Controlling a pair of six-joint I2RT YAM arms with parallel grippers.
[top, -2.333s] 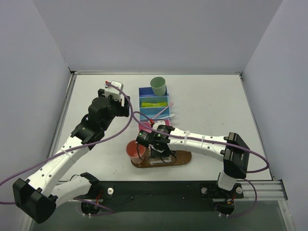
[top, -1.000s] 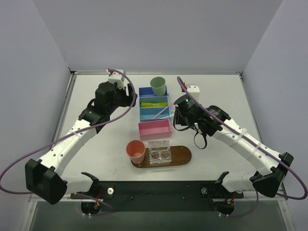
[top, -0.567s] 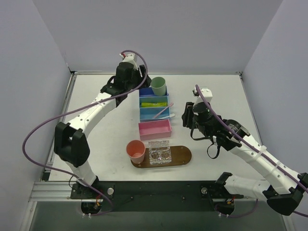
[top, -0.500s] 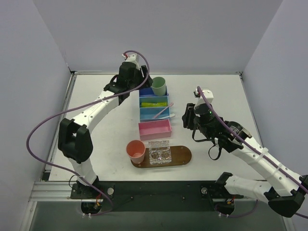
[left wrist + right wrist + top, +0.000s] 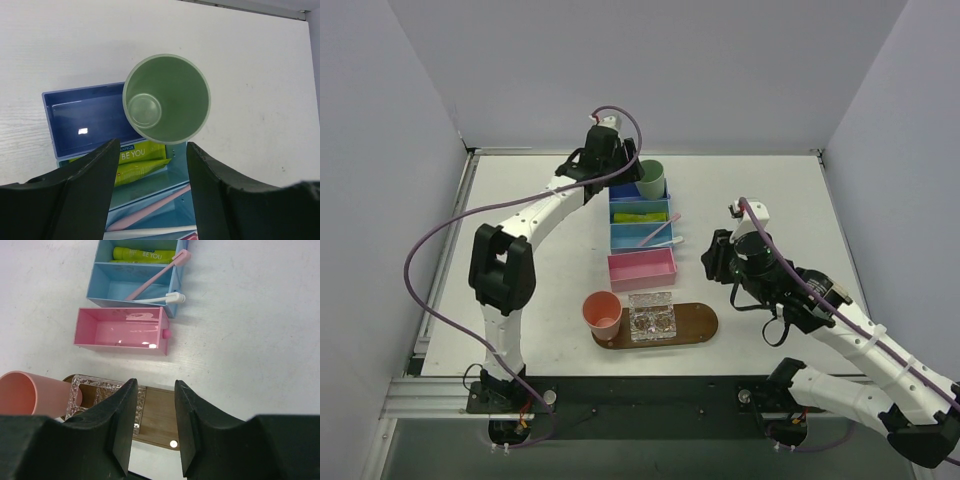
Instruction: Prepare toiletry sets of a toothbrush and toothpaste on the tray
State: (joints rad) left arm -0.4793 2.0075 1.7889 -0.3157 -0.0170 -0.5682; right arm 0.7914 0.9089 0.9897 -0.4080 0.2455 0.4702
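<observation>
Left wrist view: the left claw [image 5: 152, 150] hangs released above a mint-green cup [image 5: 166, 97] at the end of a blue bin [image 5: 85, 120]. The toothpaste [image 5: 140, 162] lies in the next compartment. Over the surface, the right claw [image 5: 153, 390] is also released and empty. Beyond it, pink toothbrush [image 5: 152, 276] and white toothbrush [image 5: 155, 300] rest in the bin. The tray [image 5: 157, 420] carries a clear holder [image 5: 100, 390], with a salmon cup [image 5: 20, 390] beside the holder.

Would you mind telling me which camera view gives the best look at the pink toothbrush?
The right wrist view: the pink toothbrush shows whole, lying slantwise across the light-blue bin, head past its right wall. The top external view shows it small; the left wrist view catches only part of its handle.
</observation>
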